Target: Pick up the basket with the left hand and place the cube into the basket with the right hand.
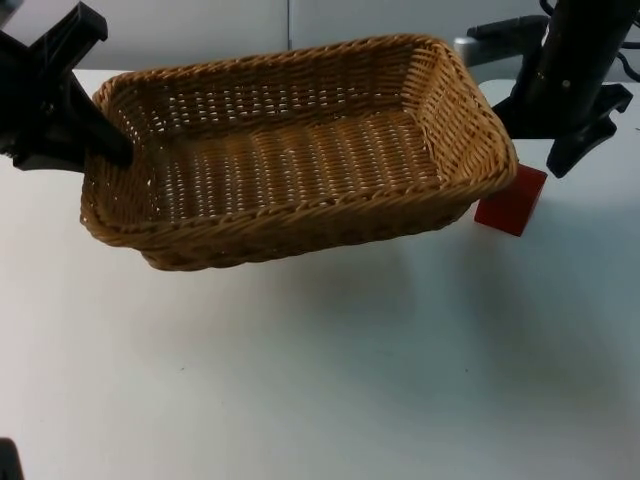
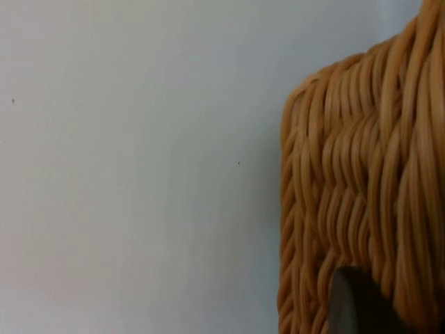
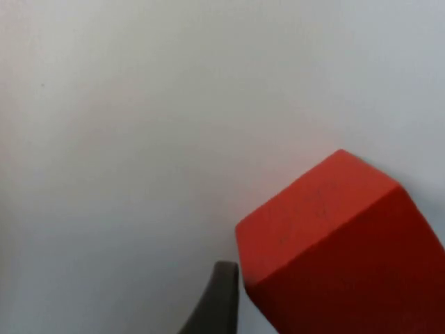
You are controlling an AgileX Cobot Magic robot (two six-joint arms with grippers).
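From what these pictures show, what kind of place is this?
Probably a robot test bench in a lab, not a home: a bare white table ends at a grey partition wall, with just a wicker basket, lifted by the left gripper, and a red cube near the right gripper.

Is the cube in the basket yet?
No. The red cube sits on the table beside the empty basket, which the left gripper holds.

Robot lab — bare white table [image 1: 300, 380], grey partition wall [image 1: 200, 30].
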